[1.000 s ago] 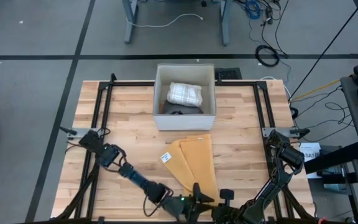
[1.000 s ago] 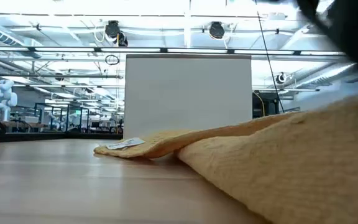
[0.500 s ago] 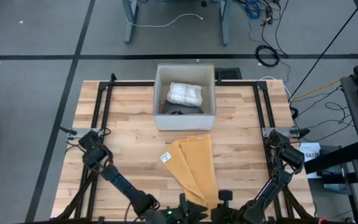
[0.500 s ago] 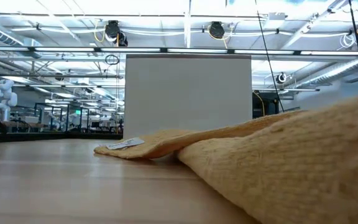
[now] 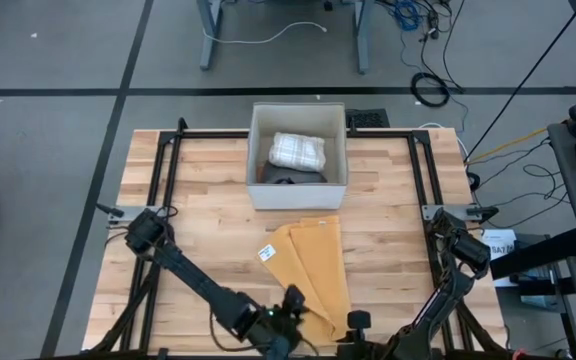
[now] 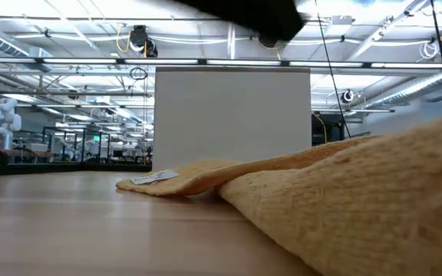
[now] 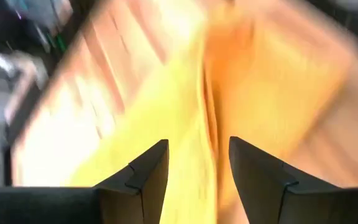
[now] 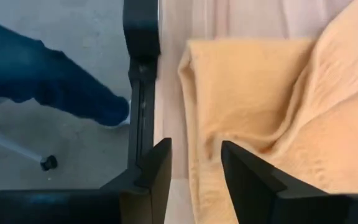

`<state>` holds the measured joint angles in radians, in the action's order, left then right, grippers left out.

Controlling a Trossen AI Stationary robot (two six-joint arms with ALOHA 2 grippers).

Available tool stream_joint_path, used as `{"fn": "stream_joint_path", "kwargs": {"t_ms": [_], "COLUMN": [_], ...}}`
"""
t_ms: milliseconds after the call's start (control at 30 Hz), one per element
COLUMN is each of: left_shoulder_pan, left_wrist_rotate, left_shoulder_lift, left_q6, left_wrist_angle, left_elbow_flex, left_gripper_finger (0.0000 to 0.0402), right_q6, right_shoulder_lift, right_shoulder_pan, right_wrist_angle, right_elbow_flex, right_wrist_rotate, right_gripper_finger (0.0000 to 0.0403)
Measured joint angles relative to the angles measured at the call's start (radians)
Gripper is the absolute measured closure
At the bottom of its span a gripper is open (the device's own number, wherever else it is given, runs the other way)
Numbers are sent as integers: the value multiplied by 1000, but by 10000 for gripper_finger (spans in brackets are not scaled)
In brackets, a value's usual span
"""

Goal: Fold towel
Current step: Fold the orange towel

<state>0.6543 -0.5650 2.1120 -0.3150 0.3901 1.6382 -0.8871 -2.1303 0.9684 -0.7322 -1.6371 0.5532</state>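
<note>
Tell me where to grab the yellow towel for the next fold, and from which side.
Take the yellow towel by its left corner, the one with the white tag, coming down from above. It lies flat in a long strip, so likely only edges and corners give the tool something to pinch.

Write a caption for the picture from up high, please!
Folded yellow towel lies below a white box; both grippers wait at the table's near edge.

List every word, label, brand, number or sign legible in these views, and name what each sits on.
None can be read.
Small white tag on the folded mustard-yellow terry towel: any print is too small to make out in the high view, and in the low view the tag lies nearly edge-on.
Plain white square bin: no visible markings.
Light wooden table: no markings.
</note>
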Motion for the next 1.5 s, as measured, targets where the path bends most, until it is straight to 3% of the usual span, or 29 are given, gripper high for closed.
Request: {"fn": "stream_joint_path", "kwargs": {"t_ms": [200, 333, 533, 667, 867, 1033, 1200, 1500], "left_shoulder_pan": [-24, -49, -87, -82, -115, -163, -173, -266], "left_wrist_rotate": [1, 1, 3, 11, 157, 158, 52, 238], "left_shoulder_lift": [0, -8, -88, -208, -326, -330, -328, -305], "left_q6": [148, 188, 209, 207, 251, 216, 93, -15], "left_wrist_angle": [284, 330, 112, -40, -44, -117, -210, -240], "left_elbow_flex": [-2, -88, -321, -460, -632, -709, -728, -733], "left_gripper_finger": [227, 227, 227, 227, 227, 227, 227, 227], "right_q6": [-13, -153, -232, -229, -218, -219, -222, -212], "right_shoulder_lift": [2, 2, 2, 2, 1, 1, 0, 0], "right_shoulder_pan": [-8, -16, 3, 13, 16, 7, 1, -28], "right_wrist_angle": [-104, -258, -315, -315, -314, -305, -260, -243], "right_elbow_flex": [-29, -28, -28, -28, -27, -27, 1, 30], "right_wrist_rotate": [79, 81, 117, 136, 177, 198, 196, 207], "right_gripper_finger": [271, 270, 270, 270, 270, 270, 270, 270]}}
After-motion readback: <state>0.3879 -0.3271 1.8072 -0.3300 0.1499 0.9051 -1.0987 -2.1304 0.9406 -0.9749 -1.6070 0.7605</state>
